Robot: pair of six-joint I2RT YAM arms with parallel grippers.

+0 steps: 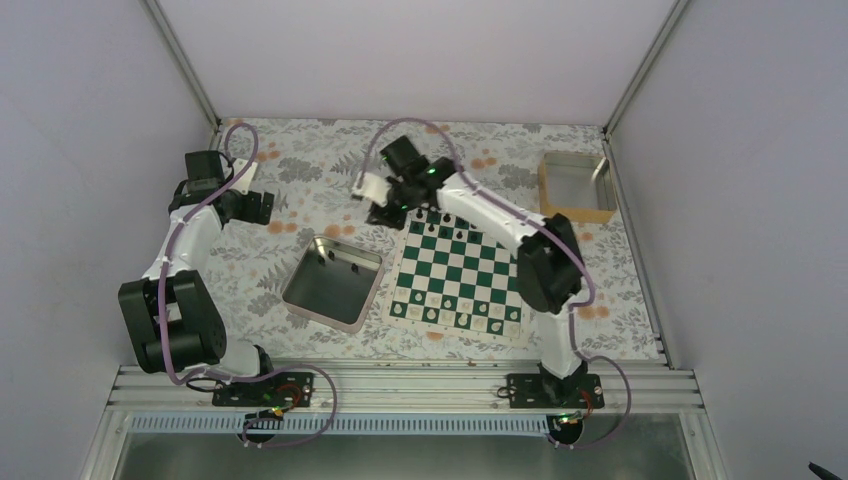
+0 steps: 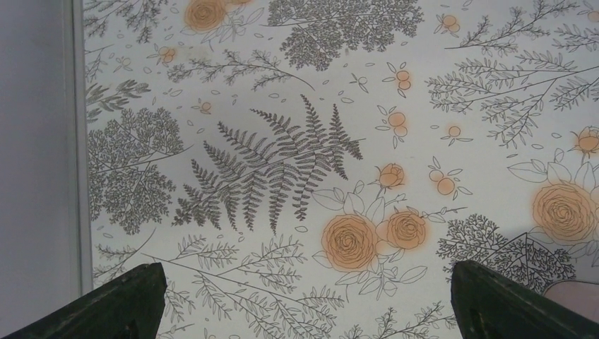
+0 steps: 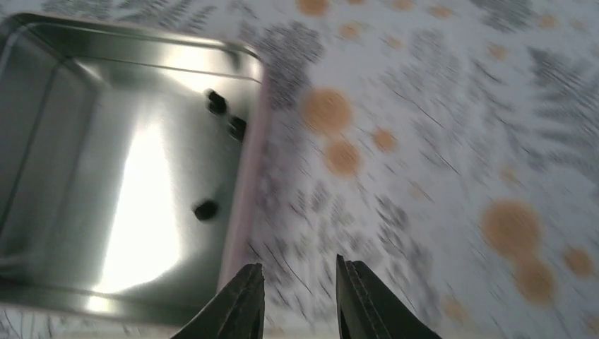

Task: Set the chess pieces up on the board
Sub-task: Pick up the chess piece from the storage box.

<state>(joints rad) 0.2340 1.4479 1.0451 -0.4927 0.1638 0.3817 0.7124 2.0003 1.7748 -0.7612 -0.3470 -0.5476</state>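
Observation:
The green and white board point(image 1: 465, 275) lies right of centre. A few black chess pieces point(image 1: 447, 222) stand on its far rows, and pale pieces line its near rows. Three more black pieces point(image 3: 216, 103) lie in the shiny metal tray point(image 3: 70, 141) point(image 1: 330, 300), which is left of the board. My right gripper point(image 1: 385, 214) hangs past the board's far left corner. In the blurred right wrist view its fingers point(image 3: 297, 268) are a narrow gap apart and empty, over the cloth just right of the tray. My left gripper point(image 2: 305, 272) is wide open and empty over the floral cloth at the far left point(image 1: 262, 208).
A wooden-sided box point(image 1: 577, 187) stands at the back right corner. White walls with metal posts close in the table on three sides. The left wall edge point(image 2: 74, 141) is close beside the left gripper.

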